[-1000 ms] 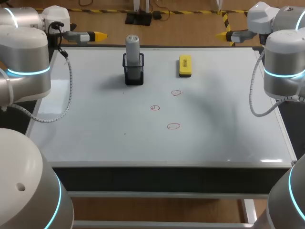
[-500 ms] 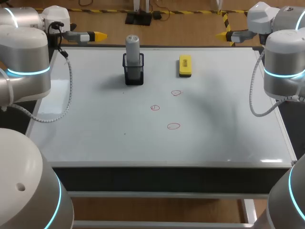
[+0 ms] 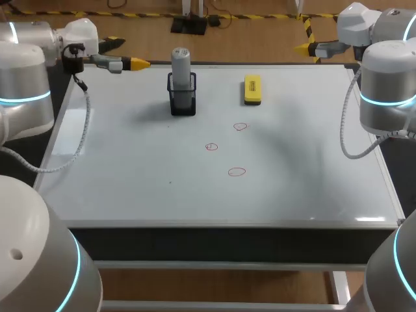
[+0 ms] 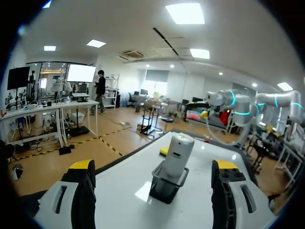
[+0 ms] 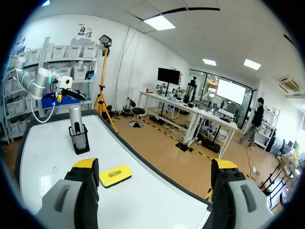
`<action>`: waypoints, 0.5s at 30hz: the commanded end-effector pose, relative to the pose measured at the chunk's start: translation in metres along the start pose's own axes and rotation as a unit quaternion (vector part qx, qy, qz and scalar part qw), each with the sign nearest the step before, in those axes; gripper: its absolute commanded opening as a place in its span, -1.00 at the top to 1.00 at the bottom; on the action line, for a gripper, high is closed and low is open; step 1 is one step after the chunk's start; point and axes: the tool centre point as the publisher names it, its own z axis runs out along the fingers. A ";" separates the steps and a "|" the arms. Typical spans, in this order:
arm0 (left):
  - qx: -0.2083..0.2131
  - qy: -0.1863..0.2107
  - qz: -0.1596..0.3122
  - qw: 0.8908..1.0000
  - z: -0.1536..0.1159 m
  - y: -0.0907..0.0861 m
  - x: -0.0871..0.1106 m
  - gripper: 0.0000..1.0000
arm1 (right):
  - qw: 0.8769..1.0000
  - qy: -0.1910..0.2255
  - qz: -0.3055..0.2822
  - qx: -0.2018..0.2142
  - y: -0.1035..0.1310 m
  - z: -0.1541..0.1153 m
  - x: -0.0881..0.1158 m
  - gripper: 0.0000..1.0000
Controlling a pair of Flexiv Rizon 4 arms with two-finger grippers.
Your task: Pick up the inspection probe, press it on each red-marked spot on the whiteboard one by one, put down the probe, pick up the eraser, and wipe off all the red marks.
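One broad white whiteboard (image 3: 130, 175) tops the table, flanked by two grey robot arms: the left arm (image 3: 26, 84) at the far left corner, the right arm (image 3: 387, 91) at the far right. Two yellow-tipped grippers hang at the board's far edge, both with fingers spread wide and holding nothing. The left gripper (image 3: 138, 64) points towards the probe, which its wrist view shows standing ahead of it. The right gripper (image 3: 302, 47) hangs well apart from everything on the board. One black mesh holder (image 3: 182, 101) stands near the far edge, with one grey cylindrical inspection probe (image 3: 181, 65) upright in it. One yellow rectangular eraser (image 3: 252, 89) lies flat to the holder's right. Three small red circle marks sit mid-board, apart from one another: the far mark (image 3: 240, 127), the middle mark (image 3: 212, 147) and the near mark (image 3: 236, 171).
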 end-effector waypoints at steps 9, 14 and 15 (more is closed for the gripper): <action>0.025 0.165 0.056 0.984 0.036 0.010 0.001 -1.00 | 1.000 0.000 0.000 0.000 0.000 0.000 0.000 -1.00; 0.046 0.183 0.062 0.980 0.050 0.010 0.003 -1.00 | 1.000 0.000 0.000 0.000 0.000 0.000 0.000 -1.00; 0.051 0.195 0.063 0.977 0.054 0.010 0.004 -1.00 | 1.000 0.000 0.000 0.000 0.000 0.000 0.000 -1.00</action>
